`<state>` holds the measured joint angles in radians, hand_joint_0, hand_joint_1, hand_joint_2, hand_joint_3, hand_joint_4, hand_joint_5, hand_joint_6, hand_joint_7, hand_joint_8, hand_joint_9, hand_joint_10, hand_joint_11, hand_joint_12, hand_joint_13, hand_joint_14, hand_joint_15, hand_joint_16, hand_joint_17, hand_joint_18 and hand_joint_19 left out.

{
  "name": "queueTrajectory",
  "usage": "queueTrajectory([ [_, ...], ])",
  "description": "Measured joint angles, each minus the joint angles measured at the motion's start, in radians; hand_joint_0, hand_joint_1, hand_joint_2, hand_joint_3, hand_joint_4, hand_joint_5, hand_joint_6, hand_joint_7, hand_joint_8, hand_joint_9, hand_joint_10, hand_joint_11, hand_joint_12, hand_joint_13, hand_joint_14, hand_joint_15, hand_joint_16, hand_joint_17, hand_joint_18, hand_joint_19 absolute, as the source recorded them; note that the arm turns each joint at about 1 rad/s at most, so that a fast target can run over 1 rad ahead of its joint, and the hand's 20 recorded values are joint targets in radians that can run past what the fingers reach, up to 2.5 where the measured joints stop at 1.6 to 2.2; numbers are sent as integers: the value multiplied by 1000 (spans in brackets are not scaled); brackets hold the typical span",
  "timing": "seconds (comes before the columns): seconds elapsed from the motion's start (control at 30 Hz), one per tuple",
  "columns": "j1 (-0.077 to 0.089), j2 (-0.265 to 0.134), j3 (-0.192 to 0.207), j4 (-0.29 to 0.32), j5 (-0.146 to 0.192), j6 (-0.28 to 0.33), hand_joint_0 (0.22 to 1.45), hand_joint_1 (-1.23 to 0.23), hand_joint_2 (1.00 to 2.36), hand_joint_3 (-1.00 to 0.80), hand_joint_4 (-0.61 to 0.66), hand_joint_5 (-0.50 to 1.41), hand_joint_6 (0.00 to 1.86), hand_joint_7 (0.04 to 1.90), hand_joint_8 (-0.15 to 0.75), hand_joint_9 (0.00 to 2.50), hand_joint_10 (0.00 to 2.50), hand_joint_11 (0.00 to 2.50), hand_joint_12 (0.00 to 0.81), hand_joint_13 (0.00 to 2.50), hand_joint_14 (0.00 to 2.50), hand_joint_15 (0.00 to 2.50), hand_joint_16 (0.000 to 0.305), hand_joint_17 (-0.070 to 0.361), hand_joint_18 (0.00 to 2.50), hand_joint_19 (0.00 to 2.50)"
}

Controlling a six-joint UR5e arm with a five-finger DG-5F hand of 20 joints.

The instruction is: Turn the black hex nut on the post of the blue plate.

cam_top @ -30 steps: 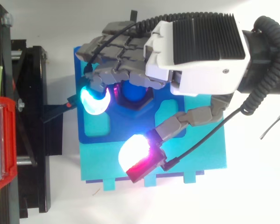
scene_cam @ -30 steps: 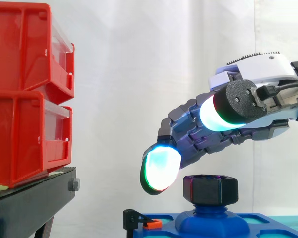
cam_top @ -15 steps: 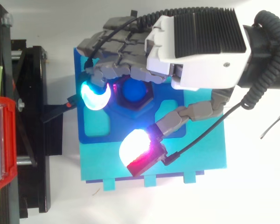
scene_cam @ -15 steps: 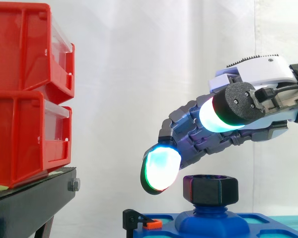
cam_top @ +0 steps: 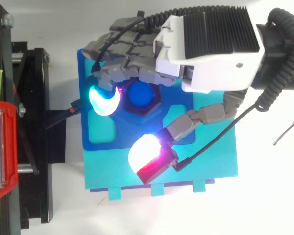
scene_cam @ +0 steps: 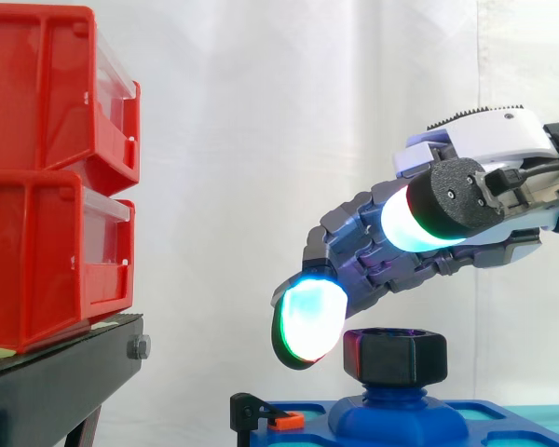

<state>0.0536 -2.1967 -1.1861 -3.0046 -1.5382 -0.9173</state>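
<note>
At the far left the red bins [scene_cam: 47, 177] sit stacked on the black stand [scene_cam: 65, 372], well apart from my work. Moving right, a small black-and-orange clip [scene_cam: 278, 421] sits at the near edge of the blue plate [cam_top: 102, 141].

Next comes my leading fingertip pad [scene_cam: 309, 321], glowing cyan and green. Over the last second it has crept slightly down and right, so it now hangs just beside the left face of the black hex nut [scene_cam: 394, 356]. The nut sits unmoved on the blue post [cam_top: 140, 96], in the middle of the plate.

My hand [cam_top: 210, 54] arches over the nut with its fingers loosely bent and spread wide, holding nothing. The thumb pad [scene_cam: 412, 222] is up and well clear of the nut. I judge this to be the closing approach: I have no grip yet, so no turn has begun.

From the side, I can't tell whether the leading pad already touches the nut. From above, my fingers cover the nut's far half and both my glowing fingertip pads are in plain sight. The plate's base is cut off at the bottom of the side view.
</note>
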Motion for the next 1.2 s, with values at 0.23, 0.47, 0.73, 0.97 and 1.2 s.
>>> queueTrajectory([
  [0.23,-8,0,0,-3,-20,-1,464,-455,1000,-500,450,-239,504,881,427,226,0,0,519,252,4,311,63,142,35,224],
  [0.47,-18,0,0,-6,-36,-1,464,-454,1000,-500,451,-240,504,880,428,232,0,0,518,256,5,315,63,142,41,224],
  [0.73,-35,0,0,-17,-62,-3,465,-455,1000,-500,453,-241,504,868,433,243,1,0,522,265,4,318,63,142,52,221],
  [0.97,-52,0,0,-21,-94,-2,465,-453,1000,-500,451,-242,504,864,432,246,0,0,522,265,5,322,63,142,54,228],
  [1.2,-70,0,0,-20,-125,-2,465,-452,1000,-500,452,-242,504,864,433,244,1,0,522,265,4,327,63,142,57,227],
])
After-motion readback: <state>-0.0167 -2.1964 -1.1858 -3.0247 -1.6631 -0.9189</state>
